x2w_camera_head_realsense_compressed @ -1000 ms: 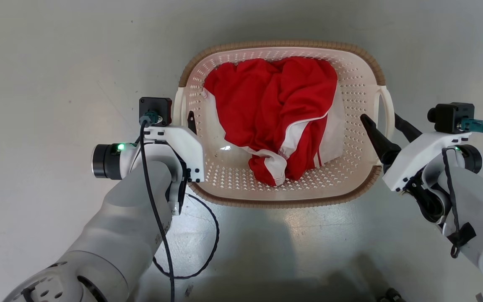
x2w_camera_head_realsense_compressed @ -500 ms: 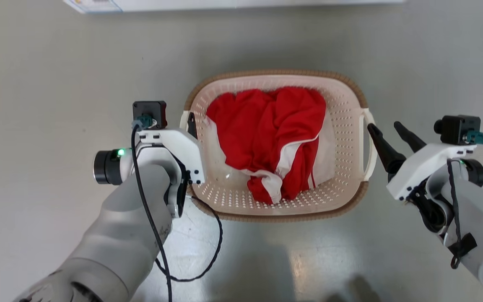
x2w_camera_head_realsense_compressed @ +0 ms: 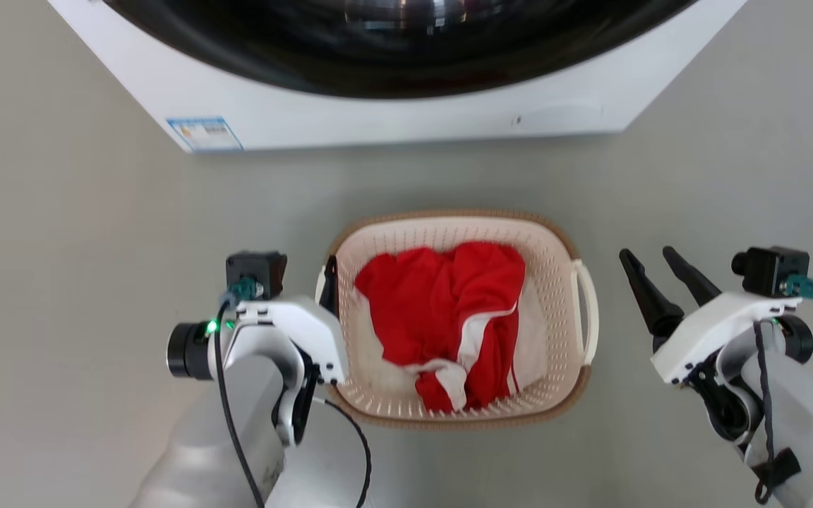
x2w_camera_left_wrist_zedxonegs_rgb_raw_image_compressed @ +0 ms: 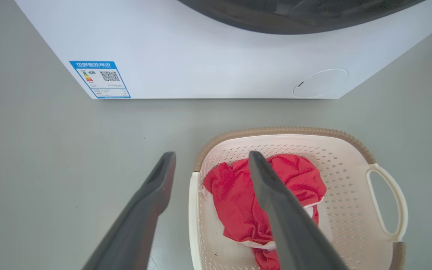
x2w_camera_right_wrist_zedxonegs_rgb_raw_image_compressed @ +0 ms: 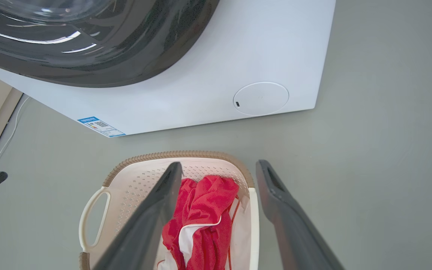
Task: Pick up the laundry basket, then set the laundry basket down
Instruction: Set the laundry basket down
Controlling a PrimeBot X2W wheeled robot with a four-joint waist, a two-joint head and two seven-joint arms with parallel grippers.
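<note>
The laundry basket [x2w_camera_head_realsense_compressed: 449,214], cream-white with a brown rim, stands on the grey floor and holds a red and white garment [x2w_camera_head_realsense_compressed: 442,310]. My left gripper [x2w_camera_head_realsense_compressed: 315,271] is open at the basket's left side. In the left wrist view the left gripper [x2w_camera_left_wrist_zedxonegs_rgb_raw_image_compressed: 211,154] has one finger over the floor and one over the basket [x2w_camera_left_wrist_zedxonegs_rgb_raw_image_compressed: 283,131], with the left handle [x2w_camera_left_wrist_zedxonegs_rgb_raw_image_compressed: 192,210] lower down between them. My right gripper [x2w_camera_head_realsense_compressed: 646,252] is open, a short way to the right of the right handle [x2w_camera_head_realsense_compressed: 588,310] and not touching it. The right gripper [x2w_camera_right_wrist_zedxonegs_rgb_raw_image_compressed: 219,164] looks down past the basket [x2w_camera_right_wrist_zedxonegs_rgb_raw_image_compressed: 178,153].
A white washing machine [x2w_camera_head_realsense_compressed: 406,106] with a dark round door stands just beyond the basket, with a strip of bare floor between them. It is also in the left wrist view [x2w_camera_left_wrist_zedxonegs_rgb_raw_image_compressed: 201,56] and the right wrist view [x2w_camera_right_wrist_zedxonegs_rgb_raw_image_compressed: 201,86]. A black cable [x2w_camera_head_realsense_compressed: 360,451] hangs from my left wrist.
The head camera has risen and tilted up, bringing the washing machine into view and shrinking the basket. My right gripper has come off the right handle and now stands apart. Both grippers stayed open.
</note>
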